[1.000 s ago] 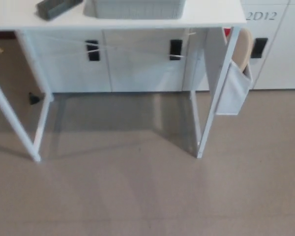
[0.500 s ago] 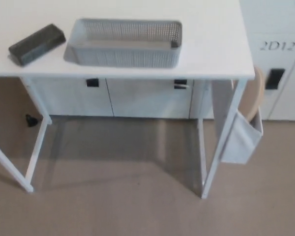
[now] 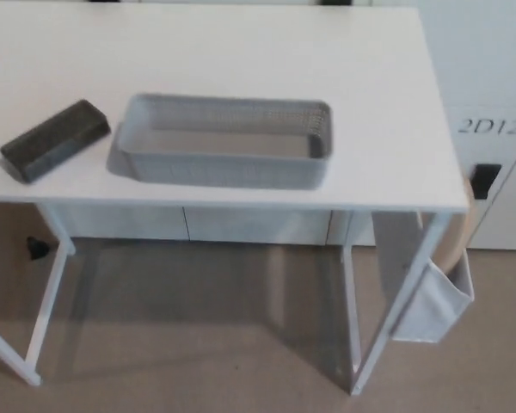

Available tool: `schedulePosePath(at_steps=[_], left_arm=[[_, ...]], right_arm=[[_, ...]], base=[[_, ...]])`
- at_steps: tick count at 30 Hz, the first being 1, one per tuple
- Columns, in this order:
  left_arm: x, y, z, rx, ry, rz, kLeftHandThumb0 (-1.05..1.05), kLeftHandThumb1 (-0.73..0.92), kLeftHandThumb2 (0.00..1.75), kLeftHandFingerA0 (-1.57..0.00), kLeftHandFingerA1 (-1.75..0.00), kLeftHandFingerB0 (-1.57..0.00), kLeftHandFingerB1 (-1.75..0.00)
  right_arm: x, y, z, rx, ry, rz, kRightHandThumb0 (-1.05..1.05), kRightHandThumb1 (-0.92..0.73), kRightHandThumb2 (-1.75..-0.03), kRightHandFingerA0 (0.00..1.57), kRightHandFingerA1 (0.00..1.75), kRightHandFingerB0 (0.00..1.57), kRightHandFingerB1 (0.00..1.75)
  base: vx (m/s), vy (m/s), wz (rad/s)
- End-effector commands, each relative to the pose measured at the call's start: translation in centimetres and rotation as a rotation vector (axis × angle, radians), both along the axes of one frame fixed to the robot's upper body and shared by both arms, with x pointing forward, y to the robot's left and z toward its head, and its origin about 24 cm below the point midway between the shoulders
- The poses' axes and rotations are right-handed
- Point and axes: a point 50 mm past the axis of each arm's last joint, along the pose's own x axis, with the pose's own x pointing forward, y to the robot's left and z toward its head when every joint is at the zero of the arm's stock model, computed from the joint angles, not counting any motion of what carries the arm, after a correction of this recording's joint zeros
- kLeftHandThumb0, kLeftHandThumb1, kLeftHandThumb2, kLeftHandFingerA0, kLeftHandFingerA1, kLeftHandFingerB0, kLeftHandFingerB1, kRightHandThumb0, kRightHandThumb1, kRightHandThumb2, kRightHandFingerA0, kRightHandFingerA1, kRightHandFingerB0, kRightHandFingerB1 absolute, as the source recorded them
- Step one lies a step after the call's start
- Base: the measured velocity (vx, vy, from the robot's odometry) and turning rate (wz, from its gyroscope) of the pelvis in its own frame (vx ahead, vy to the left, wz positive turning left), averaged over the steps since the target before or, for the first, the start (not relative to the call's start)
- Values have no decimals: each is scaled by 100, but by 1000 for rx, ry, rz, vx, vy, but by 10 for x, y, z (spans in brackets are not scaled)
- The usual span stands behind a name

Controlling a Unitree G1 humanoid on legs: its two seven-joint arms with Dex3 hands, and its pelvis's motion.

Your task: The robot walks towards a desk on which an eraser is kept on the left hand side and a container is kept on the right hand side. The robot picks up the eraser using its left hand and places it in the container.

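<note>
We look down on a white tabletop (image 3: 241,52) standing on thin white legs over a beige floor (image 3: 198,344). The eraser (image 3: 55,140), a dark grey oblong block, lies flat near the left front of the tabletop, its long axis running diagonally, far end toward the right. Just beside it to the right, not touching, sits the container (image 3: 228,142), a light grey perforated rectangular basket, upright, with nothing visible inside it. We note a narrow strip of bare tabletop between eraser and container.

Neither robot hand appears in the head view, so we cannot tell how far open either one is or whether it holds anything.

A pale fabric pouch (image 3: 432,297) hangs at the right front leg, with a tan rounded object (image 3: 461,232) showing behind it. White cabinet fronts stand behind the table; one at the right bears the label "2D12" (image 3: 490,126) above a black handle (image 3: 484,180). A small dark object (image 3: 37,249) lies on the floor under the left side.
</note>
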Motion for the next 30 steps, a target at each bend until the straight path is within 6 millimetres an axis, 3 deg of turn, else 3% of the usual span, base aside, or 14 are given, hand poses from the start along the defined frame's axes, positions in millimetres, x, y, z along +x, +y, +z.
schedulePosePath(at_steps=[1,17,18,20,21,22,25,26,27,30], left_arm=[[-3,5,1,9,30,-27,-39,59,57,-37,-43,-31,-31],[-1,4,5,24,36,-66,-38,62,59,-38,-43,-30,-31],[-1,4,5,26,38,-73,-38,62,59,-37,-42,-30,-31],[0,4,6,32,37,-74,-38,62,58,-38,-43,-31,-31],[1,4,6,29,35,-72,-38,62,59,-38,-43,-31,-31],[1,4,5,27,36,-70,-39,62,58,-38,-43,-31,-31],[2,4,5,28,35,-72,-40,61,58,-38,-43,-31,-31],[1,4,5,30,37,-76,-40,61,58,-38,-44,-31,-31],[1,5,5,31,40,-74,-40,61,58,-38,-43,-31,-31],[2,4,6,32,36,-77,-38,61,58,-39,-44,-32,-32]], right_arm=[[-3,-2,1,-21,-16,2,-14,-43,-52,70,68,52,56],[-4,-1,1,-28,-16,9,-14,-45,-52,69,66,52,56],[-4,-1,0,-28,-15,8,-19,-41,-61,71,70,49,58],[-3,-1,0,-27,-13,8,-15,-44,-53,69,66,50,55],[-3,-1,0,-28,-14,10,-20,-41,-62,69,70,48,58],[-3,0,1,-24,-19,7,-15,-44,-53,69,66,51,56],[-3,0,1,-23,-25,7,-13,-45,-52,66,66,50,55],[-4,0,1,-23,-23,10,-18,-41,-61,68,70,48,58],[-5,0,0,-25,-20,11,-14,-45,-52,67,66,50,55],[-5,0,0,-38,-14,14,-21,-41,-61,70,69,50,58]], base=[[96,41,1],[50,-65,0],[55,96,-8],[37,155,-13],[5,198,-10],[22,243,-8],[-17,345,-18],[-32,455,-48],[-33,432,33],[74,137,13]])
